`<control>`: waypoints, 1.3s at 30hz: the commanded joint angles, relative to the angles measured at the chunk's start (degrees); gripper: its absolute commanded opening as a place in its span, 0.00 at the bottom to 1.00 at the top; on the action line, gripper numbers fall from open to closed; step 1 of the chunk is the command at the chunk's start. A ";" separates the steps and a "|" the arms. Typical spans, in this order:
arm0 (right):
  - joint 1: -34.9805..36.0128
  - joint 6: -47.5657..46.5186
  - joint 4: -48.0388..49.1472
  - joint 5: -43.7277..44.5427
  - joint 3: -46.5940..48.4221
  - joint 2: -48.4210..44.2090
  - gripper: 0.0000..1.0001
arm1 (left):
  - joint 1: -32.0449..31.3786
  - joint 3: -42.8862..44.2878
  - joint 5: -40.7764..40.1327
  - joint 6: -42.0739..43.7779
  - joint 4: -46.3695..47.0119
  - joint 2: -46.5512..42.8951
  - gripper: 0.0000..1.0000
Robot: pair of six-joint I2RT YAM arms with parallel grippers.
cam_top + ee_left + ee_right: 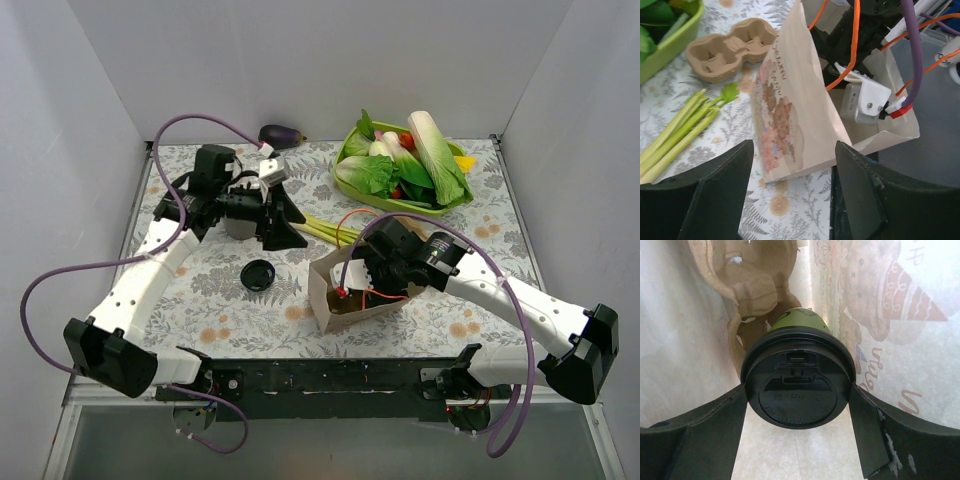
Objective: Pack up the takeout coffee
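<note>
The takeout coffee [799, 320] is a green paper cup with a black lid [799, 395] on it. It is inside the printed paper bag [335, 300], which also shows in the left wrist view [790, 115]. My right gripper [799, 390] reaches into the bag [365, 285] and is shut on the cup, its fingers [715, 425] pressing both sides of the lid. The cup is hidden in the top view. My left gripper [285, 228] is open and empty over the table left of the bag, and points at the bag in its own view [795, 145].
A loose flat black lid [258, 275] lies left of the bag. A grey cup [240, 222] stands by my left gripper. Green stalks [680, 132] and a cardboard cup carrier [730, 47] lie behind the bag. A green vegetable basket [352, 192] and an eggplant [282, 135] sit at the back.
</note>
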 commanded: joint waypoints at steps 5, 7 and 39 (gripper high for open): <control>-0.24 0.70 3.11 3.62 -0.02 0.16 0.01 | -9.14 2.45 -2.39 -4.69 0.93 1.19 0.65; -0.24 0.97 3.47 3.88 -0.29 0.16 0.01 | -10.02 2.63 -3.71 -5.22 1.45 2.07 0.64; -0.06 0.45 7.42 3.45 -1.68 -7.56 0.01 | -19.69 12.74 -25.78 6.28 -0.66 8.67 0.00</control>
